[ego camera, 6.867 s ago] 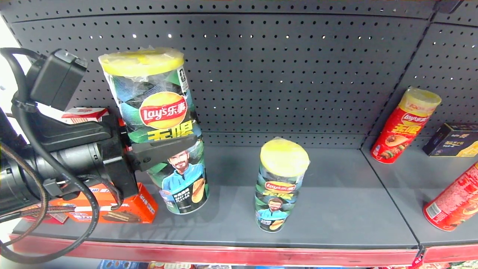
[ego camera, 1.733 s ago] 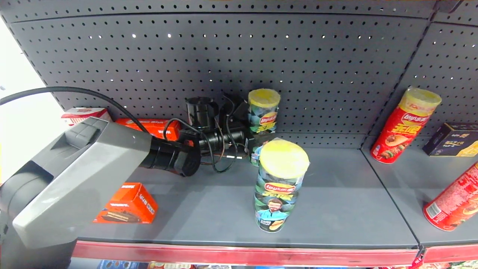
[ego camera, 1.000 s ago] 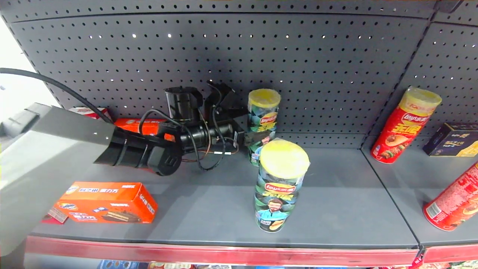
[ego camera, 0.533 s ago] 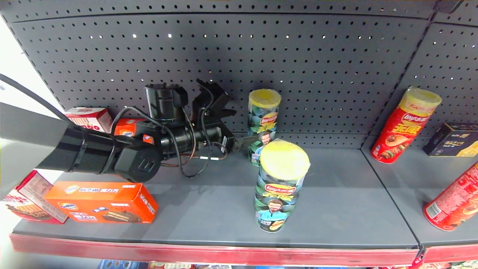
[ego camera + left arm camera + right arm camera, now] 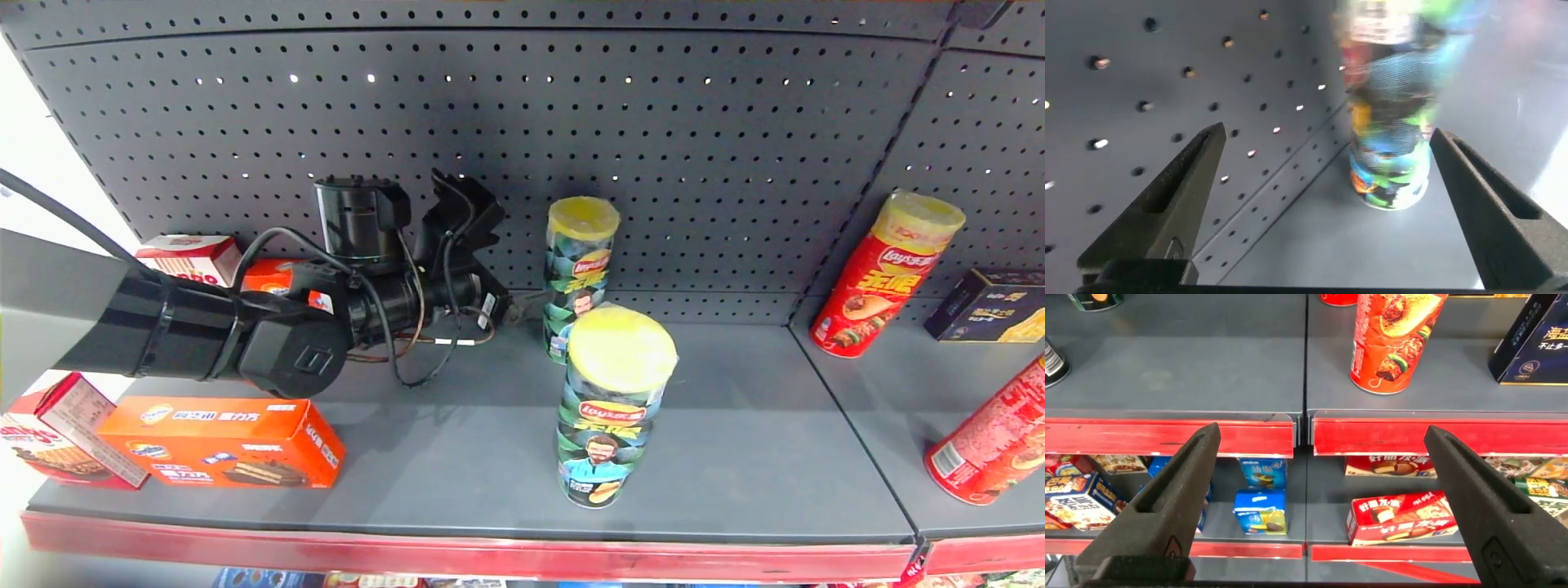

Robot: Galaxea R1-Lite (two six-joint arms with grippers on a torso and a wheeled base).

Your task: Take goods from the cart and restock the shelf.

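Observation:
A green chip can with a yellow lid (image 5: 581, 273) stands upright at the back of the grey shelf (image 5: 735, 457), against the pegboard. My left gripper (image 5: 524, 305) is just to its left, open and clear of it. In the left wrist view the same can (image 5: 1388, 122) stands beyond the spread fingers of the left gripper (image 5: 1327, 139), touching neither. A second green can (image 5: 616, 408) stands nearer the shelf's front edge. My right gripper (image 5: 1321, 434) is open and holds nothing, facing the red front edges of the shelves.
An orange box (image 5: 220, 441) and a red-and-white box (image 5: 49, 429) lie at the front left, with further boxes (image 5: 192, 253) behind the arm. Red cans (image 5: 886, 273) (image 5: 988, 441) and a dark box (image 5: 988, 306) occupy the right bay. A red can (image 5: 1392, 339) stands above the red shelf edge (image 5: 1437, 434).
My left arm carried the green can from the front left to the back of the shelf, set it upright, opened its gripper and drew back to the left.

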